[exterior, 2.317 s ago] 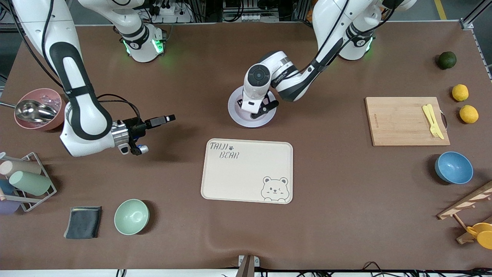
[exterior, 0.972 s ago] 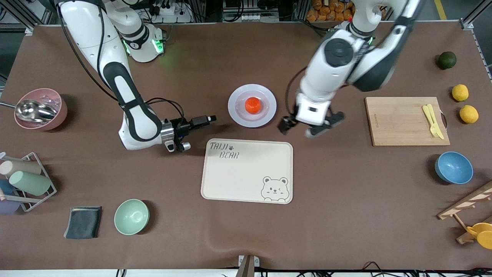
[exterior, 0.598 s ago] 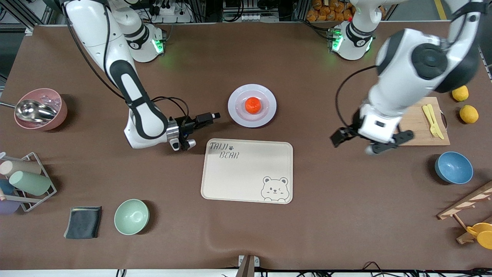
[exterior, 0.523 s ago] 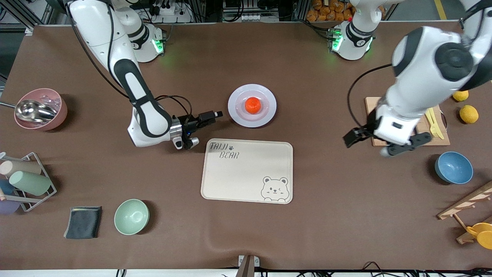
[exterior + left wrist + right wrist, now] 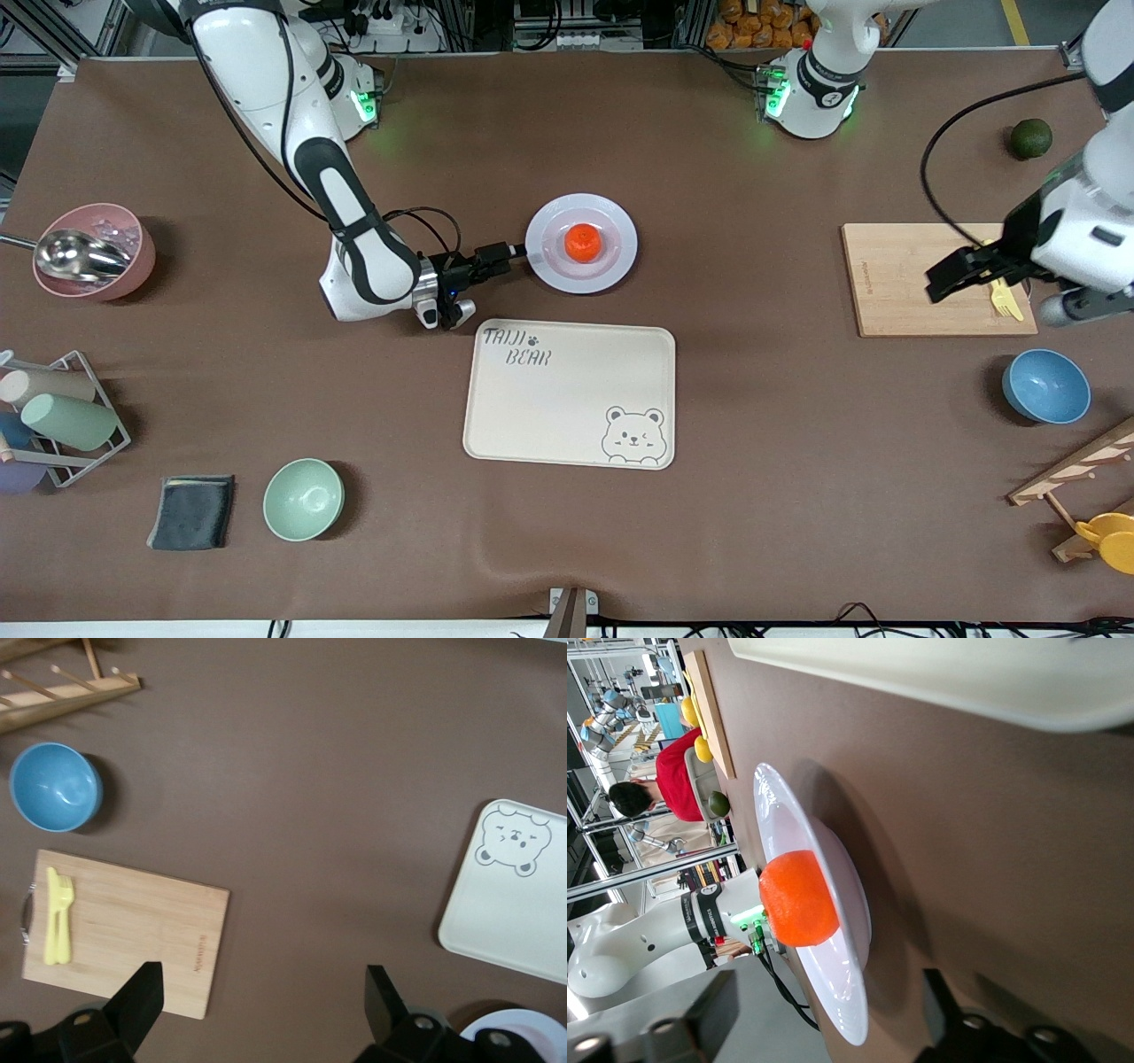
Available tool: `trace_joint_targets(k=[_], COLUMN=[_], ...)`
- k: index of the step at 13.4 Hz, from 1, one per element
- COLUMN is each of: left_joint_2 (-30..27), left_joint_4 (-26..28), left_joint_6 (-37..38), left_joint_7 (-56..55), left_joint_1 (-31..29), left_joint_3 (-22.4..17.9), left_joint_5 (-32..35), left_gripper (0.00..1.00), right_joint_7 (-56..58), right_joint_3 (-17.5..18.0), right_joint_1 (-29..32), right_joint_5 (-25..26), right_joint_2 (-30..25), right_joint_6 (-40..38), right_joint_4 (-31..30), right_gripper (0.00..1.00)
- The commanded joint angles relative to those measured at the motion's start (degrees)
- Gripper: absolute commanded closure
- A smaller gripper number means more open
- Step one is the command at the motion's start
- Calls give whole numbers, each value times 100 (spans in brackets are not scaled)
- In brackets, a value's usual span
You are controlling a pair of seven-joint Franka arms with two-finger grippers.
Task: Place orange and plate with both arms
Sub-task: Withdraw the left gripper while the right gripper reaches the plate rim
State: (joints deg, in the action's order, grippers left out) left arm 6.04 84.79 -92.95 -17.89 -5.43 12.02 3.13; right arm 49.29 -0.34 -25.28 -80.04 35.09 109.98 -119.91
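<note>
- The orange (image 5: 583,242) is round, no long axis to speak of; sits in the middle of the plate (image 5: 542,257), which lies flat on the bench (image 5: 709,532), farther from the front cam than the cream bear tray (image 5: 571,392).
- Right tool (image 5: 516,253) is low at the plate's rim, on the side toward the right arm's end of the bench, fingers pointing at the plate. In the right wrist view the rim (image 5: 833,992) runs between the two fingers; fingers apart, not pinching the rim as far as I can see.
- Orange is just past that tool's tips, on the plate, not touched.
- Left tool (image 5: 1001,288) is up in the air over the wooden cutting board (image 5: 904,279), well apart from plate & orange; fingers wide apart, nothing in them.
- Yellow fork & knife set (image 5: 994,266) lies on the board.
- Containers: pink bowl (image 5: 115,275) w/ a metal scoop (image 5: 75,254) in it at the right arm's end; wire rack (image 5: 84,443) holding pastel cups (image 5: 66,418); green bowl (image 5: 303,499) and blue bowl (image 5: 1045,386), both w/ nothing in them.
- Two lemons (image 5: 1070,239) and a dark green fruit (image 5: 1030,138) sit at the left arm's end.
</note>
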Motion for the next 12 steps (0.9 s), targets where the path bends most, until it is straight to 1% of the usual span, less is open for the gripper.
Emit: trace_joint_targets(k=[1,2,4,6,10,12], left_joint_2=[-331,-410,-533,-551,-534,-525], left_joint_4=[38,47,117,169,152,170], left_joint_6=[346,444,462,462,480,480], left_joint_7=[566,672,917,998,945,1007], left_joint_1=[287,358,332,341,315,297], left_joint_3=[-514,-716,-815,-833,-815,-806], left_joint_5=[-23,-66,-312,-313,-304,-304], left_gripper=[0,0,0,0,0,0], right_joint_7=[168,169,177,203,300,589], right_joint_3=[-45,-45,-45,-45,-45,-45], right_joint_1=[-161,-214,-240,-293,-363,-390], right_joint_5=[-336,-346,-381,-381,-451,-696], right_joint_2=[15,24,24,24,59,156], right_joint_6=[33,59,138,182,208,217], right_joint_4=[-42,-50,-59,-59,-68,-68], right_gripper=[21,26,26,34,37,41])
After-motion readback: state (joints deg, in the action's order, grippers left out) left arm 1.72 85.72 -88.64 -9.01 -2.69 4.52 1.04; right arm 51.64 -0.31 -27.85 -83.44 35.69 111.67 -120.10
